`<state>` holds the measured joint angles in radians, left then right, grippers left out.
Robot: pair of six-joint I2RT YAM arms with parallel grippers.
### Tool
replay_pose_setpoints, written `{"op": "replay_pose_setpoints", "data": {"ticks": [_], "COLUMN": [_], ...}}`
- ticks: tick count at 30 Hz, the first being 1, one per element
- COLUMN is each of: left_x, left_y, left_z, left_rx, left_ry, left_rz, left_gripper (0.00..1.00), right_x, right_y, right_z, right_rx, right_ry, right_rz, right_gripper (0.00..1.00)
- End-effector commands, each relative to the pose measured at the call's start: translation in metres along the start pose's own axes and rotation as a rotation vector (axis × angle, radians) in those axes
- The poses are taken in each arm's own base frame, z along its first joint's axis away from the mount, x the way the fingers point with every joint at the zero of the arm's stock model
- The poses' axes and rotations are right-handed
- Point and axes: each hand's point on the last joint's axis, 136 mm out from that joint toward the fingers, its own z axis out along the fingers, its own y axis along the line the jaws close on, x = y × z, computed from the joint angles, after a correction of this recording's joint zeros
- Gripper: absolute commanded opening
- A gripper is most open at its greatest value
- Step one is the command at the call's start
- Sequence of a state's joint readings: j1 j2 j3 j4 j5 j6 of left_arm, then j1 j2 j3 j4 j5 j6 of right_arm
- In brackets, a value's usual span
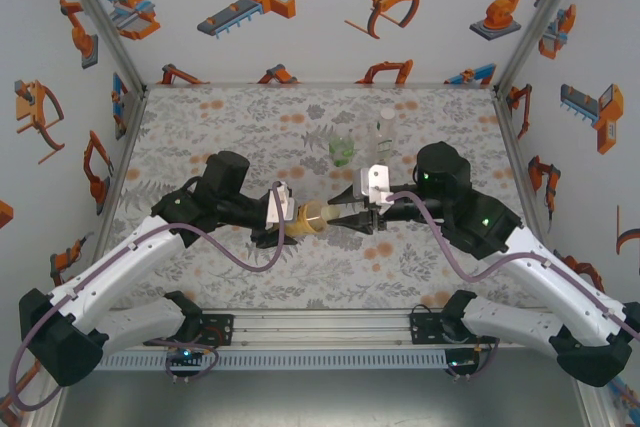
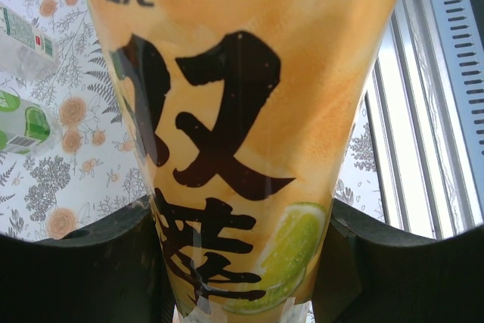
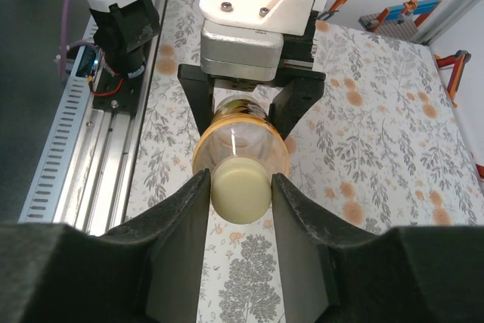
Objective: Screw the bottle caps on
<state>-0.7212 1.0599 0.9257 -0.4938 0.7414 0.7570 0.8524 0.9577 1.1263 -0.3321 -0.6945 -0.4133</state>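
Two arms met over the middle of the flowered desk [image 1: 200, 267] in the overhead view, the left end effector [image 1: 292, 213] and the right end effector [image 1: 352, 209] facing each other with the amber bottle [image 1: 318, 217] held tilted between them, its mouth raised toward the right end effector, off the surface. The green-tinted bottle [image 1: 342, 150] and the slim colourless bottle [image 1: 385, 132] stood near each other further back, well apart from the work. From the left wrist, the left end effector [image 2: 242, 262] was closed firmly on the amber bottle [image 2: 249, 111], its dark fingers [image 2: 113, 270] pressed against both sides of the yellow label; the green-tinted bottle [image 2: 26, 126] and the slim colourless bottle [image 2: 23, 35] showed at the left edge. From the right wrist, the right end effector [image 3: 240, 187] had its fingers [image 3: 178, 217] closed in on the pale yellow cap [image 3: 240, 196], touching it on either side, and the cap sat against the mouth of the amber bottle [image 3: 240, 145], which the left end effector [image 3: 246, 119] gripped beyond. Whether the threads had caught could not be told. The likeliest trouble lay in turning: if the cap sat tilted on the neck it could cross-thread and jam. The smooth, soft bottle might also spin or slide in the left grip under the twist, so the cap would never tighten. Too hard a squeeze on the thin wall could push liquid out before the seal was made.
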Motion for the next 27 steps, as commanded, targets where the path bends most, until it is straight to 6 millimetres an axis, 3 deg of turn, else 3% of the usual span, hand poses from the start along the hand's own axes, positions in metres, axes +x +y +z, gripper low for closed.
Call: {"op": "replay_pose_setpoints", "data": {"ticks": [1, 6, 11, 20, 27], "left_x": [-0.015, -0.015, -0.011, 0.001, 0.012], "left_y": [-0.003, -0.002, 0.007, 0.035, 0.057], "left_z": [-0.005, -0.005, -0.006, -0.012, -0.02], "left_rx": [0.016, 0.013, -0.041, -0.218, -0.351], "left_ry": [-0.039, -0.036, -0.006, 0.065, 0.128], "left_rz": [0.039, 0.042, 0.038, 0.034, 0.012], "left_gripper": [0.0, 0.0, 0.0, 0.0, 0.0], "right_x": [-0.005, 0.002, 0.007, 0.022, 0.045], "right_y": [-0.003, -0.011, -0.034, -0.086, -0.11], "right_z": [-0.001, 0.0, 0.002, -0.009, -0.015], "right_rx": [0.015, 0.057, 0.177, 0.497, 0.654], "right_ry": [-0.009, 0.015, 0.022, -0.135, -0.234], "right_rz": [-0.027, -0.013, 0.113, 0.529, 0.93], "right_gripper": [0.33, 0.2, 0.01, 0.0, 0.0]}}
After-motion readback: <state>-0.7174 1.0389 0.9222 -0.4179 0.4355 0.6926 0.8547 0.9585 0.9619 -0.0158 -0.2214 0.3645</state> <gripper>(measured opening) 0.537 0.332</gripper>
